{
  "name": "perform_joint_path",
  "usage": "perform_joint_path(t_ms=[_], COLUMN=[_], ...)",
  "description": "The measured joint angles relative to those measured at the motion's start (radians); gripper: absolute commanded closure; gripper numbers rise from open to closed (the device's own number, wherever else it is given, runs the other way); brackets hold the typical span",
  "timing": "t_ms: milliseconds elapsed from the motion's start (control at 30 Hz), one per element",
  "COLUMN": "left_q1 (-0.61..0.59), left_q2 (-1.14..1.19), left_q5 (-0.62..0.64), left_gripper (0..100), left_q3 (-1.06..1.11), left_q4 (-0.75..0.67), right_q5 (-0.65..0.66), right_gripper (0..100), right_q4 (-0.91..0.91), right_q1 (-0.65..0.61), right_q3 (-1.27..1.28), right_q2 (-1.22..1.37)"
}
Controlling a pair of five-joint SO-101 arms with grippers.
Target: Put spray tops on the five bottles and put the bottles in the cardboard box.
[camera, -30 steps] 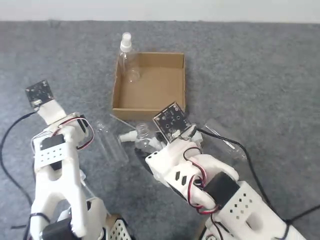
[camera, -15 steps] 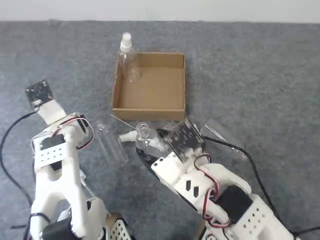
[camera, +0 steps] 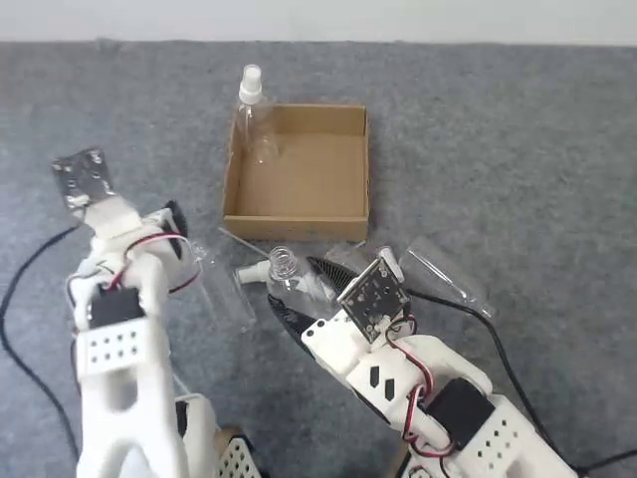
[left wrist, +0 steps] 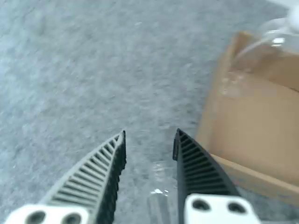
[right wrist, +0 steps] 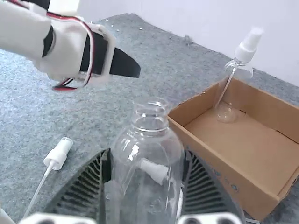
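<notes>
My right gripper [camera: 305, 291] [right wrist: 147, 164] is shut on a clear bottle [camera: 285, 269] [right wrist: 148, 135] with an open neck, held just in front of the cardboard box [camera: 299, 214] [right wrist: 243, 140]. A capped bottle [camera: 251, 110] [right wrist: 232, 79] stands in the box's far left corner. A loose white spray top [camera: 254, 271] [right wrist: 57, 156] lies beside the held bottle. My left gripper [camera: 179, 221] [left wrist: 150, 136] is open over the neck of another clear bottle [camera: 221, 286] [left wrist: 159, 191] lying on the carpet, left of the box [left wrist: 252, 126].
More clear bottles [camera: 448, 274] lie on the grey carpet [camera: 518, 149] to the right of the right arm, one [camera: 370, 255] close against its wrist. Open carpet stretches left and right of the box.
The right arm has turned its wrist, keeping the bottle in its grip. The left arm has swung forward towards the lying bottle and the box.
</notes>
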Motion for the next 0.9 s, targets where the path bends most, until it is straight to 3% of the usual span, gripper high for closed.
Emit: perform_joint_path(t_ms=[333,567,767,900], left_q1=[0.239,0.39,0.45,0.493], left_q2=[-0.322,-0.353,-0.354,-0.354], left_q5=[-0.031,-0.04,-0.044,-0.132], left_gripper=[84,84,84,84], left_q3=[0.0,0.0,0.018,0.071], left_q4=[0.146,0.232,0.285,0.285], right_q5=[0.0,0.0,0.0,0.0], right_gripper=[99.2,99.2,99.2,99.2], right_q4=[-0.009,-0.009,-0.009,-0.009], right_q1=[0.0,0.0,0.011,0.04], right_q3=[0.041,0.044,0.052,0.054], right_q2=[0.0,0.0,0.0,0.0])
